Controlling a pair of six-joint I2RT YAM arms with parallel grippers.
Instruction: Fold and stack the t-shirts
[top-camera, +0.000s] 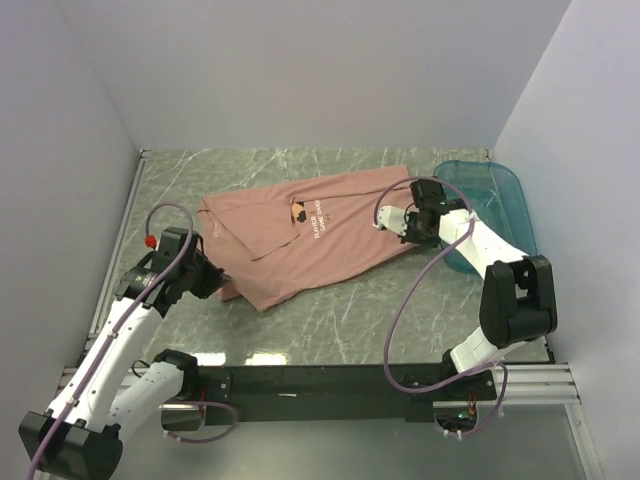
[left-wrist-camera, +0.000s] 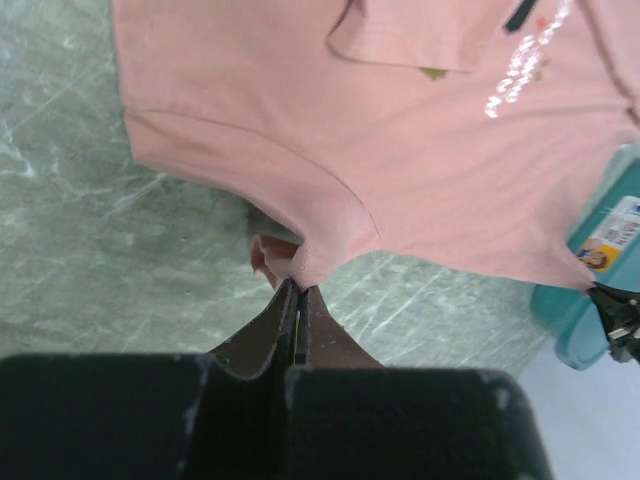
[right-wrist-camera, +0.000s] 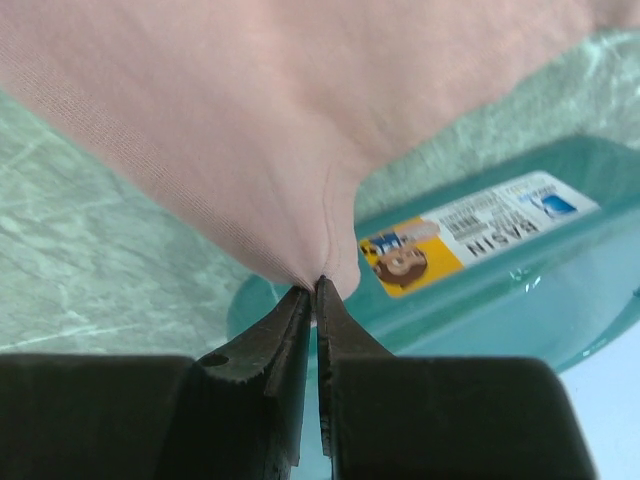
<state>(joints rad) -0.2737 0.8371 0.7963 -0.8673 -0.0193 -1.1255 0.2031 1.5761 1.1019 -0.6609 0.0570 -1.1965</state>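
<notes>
left gripper (left-wrist-camera: 297, 300) pinches pink t-shirt (top-camera: 320, 235) corner, maybe a sleeve; right gripper (right-wrist-camera: 318, 290) pinches opposite edge by teal basin (right-wrist-camera: 500, 290). spreading step; next: pull taut, lay flat.

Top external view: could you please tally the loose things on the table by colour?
pink t-shirt: 1
teal tub: 1
Total: 2

T-shirt (top-camera: 320, 245) dusty pink, white chest lettering (top-camera: 326, 220), small orange-brown and black print (top-camera: 300, 212). Worktop (top-camera: 350, 320) grey-green marble pattern, pale veins. Tub (top-camera: 497, 188) translucent teal; its label (right-wrist-camera: 470, 232) yellow and white, cartoon figure brown. Walls (top-camera: 300, 70) plain pale lilac-white.
</notes>
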